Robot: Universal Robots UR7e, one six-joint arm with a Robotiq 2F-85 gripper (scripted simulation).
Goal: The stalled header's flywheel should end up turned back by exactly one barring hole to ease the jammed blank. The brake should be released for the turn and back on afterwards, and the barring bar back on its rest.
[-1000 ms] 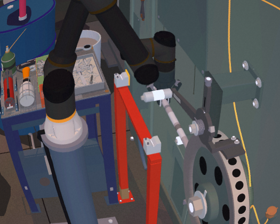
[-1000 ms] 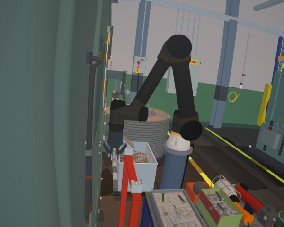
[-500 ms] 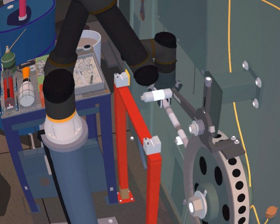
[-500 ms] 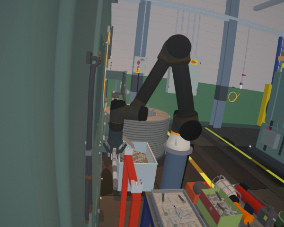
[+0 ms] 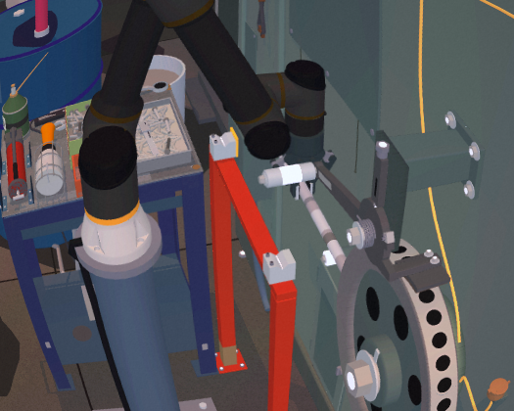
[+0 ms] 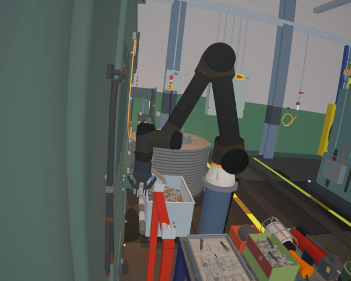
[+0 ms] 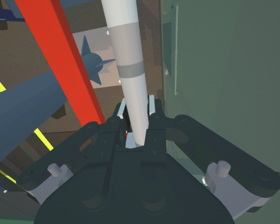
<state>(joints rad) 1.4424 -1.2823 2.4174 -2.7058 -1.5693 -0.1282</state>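
The lower end of the barring bar [image 5: 320,222] is hidden behind the flywheel's rim, so I cannot tell whether it sits in a barring hole. The bar is pale with grey bands and slants down from my gripper [image 5: 303,188] to the flywheel [image 5: 403,332], a grey wheel with dark holes round its rim. In the wrist camera my fingers [image 7: 136,115] are closed on the bar [image 7: 129,70] at its upper end. A white-handled brake lever [image 5: 288,174] reaches out beside my gripper, its dark arm running to the pivot [image 5: 366,235] above the brake shoe [image 5: 415,271].
Behind the work rises the header's green body [image 5: 423,98]. The red bar rest [image 5: 249,235] with two grey cradles [image 5: 279,266] stands just left of the bar. A blue table [image 5: 100,195] of trays, my pedestal [image 5: 129,313] and a blue drum [image 6: 182,160] fill the left.
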